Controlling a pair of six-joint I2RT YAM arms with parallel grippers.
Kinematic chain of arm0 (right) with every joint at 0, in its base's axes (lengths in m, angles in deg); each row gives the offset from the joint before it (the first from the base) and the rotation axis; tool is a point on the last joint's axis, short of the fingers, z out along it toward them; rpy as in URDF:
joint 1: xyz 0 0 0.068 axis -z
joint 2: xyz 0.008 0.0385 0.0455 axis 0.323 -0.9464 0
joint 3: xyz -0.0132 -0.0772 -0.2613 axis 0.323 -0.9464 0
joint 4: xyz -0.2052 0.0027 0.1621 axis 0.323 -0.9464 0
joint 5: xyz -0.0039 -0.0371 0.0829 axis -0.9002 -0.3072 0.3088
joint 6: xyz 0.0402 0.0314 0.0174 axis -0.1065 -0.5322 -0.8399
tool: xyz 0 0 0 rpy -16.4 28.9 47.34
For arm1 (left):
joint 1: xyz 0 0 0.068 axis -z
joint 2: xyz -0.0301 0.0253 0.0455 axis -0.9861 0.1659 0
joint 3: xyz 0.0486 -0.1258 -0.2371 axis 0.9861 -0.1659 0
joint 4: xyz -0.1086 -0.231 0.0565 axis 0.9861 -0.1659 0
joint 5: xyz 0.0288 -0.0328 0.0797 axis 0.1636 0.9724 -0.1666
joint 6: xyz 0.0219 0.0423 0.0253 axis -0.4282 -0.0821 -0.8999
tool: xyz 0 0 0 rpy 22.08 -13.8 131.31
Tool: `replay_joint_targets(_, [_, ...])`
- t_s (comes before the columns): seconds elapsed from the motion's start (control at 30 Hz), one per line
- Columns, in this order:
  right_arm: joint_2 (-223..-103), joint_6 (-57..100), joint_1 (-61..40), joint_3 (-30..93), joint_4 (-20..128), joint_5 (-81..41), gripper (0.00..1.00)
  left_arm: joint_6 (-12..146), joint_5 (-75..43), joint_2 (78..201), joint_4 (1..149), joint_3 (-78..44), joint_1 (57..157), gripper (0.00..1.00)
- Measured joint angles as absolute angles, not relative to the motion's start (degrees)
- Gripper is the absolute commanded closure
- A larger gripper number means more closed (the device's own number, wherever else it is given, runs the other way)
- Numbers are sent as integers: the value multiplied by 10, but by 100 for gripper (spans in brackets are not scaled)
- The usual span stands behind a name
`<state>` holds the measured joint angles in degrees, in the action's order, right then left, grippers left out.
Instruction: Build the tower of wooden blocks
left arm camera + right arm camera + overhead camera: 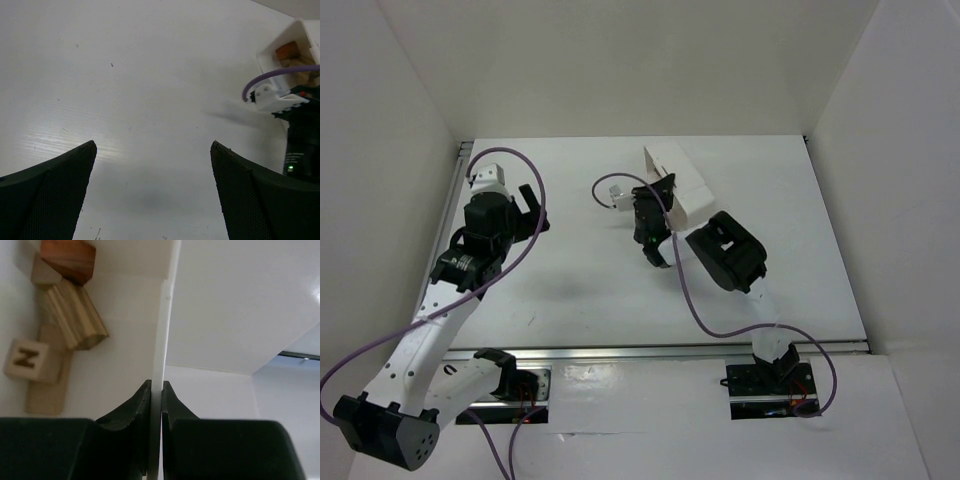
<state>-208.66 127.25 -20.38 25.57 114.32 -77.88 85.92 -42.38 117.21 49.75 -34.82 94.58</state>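
Clamping the tray (160, 340) wall, right jaws seem set to tip blocks (75, 320) out; left jaws gape empty.

the left arm (480, 225) and the right arm (730, 255) had black joints with white parts, and a thin purple cable (688, 290) ran along each. the left gripper (152, 145) had black fingers (55, 200) with a fine dotted texture. a small green light (290, 167) shone.

Top camera looks down on the table (570, 290) from above and behind. Wrist views share the white tray (300, 27): left distant, right close against its wall.
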Motion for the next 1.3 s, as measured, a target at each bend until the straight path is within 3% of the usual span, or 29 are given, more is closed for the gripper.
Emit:
replay_joint_targets(0.27, [-2122,1382,-237,242,1238,-785,100,859,-422,1159,491,-348,946,0])
replay_joint_targets(0.67, [-2139,1395,-318,235,1265,-824,100,859,-410,1149,491,-350,946,0])
replay_joint_targets(0.83, [-2139,1338,-333,252,1212,-846,100,859,-402,1144,491,-350,946,0])
replay_joint_targets(1.3, [-2189,1118,-367,445,889,-929,100,861,-376,1128,502,-354,946,0])
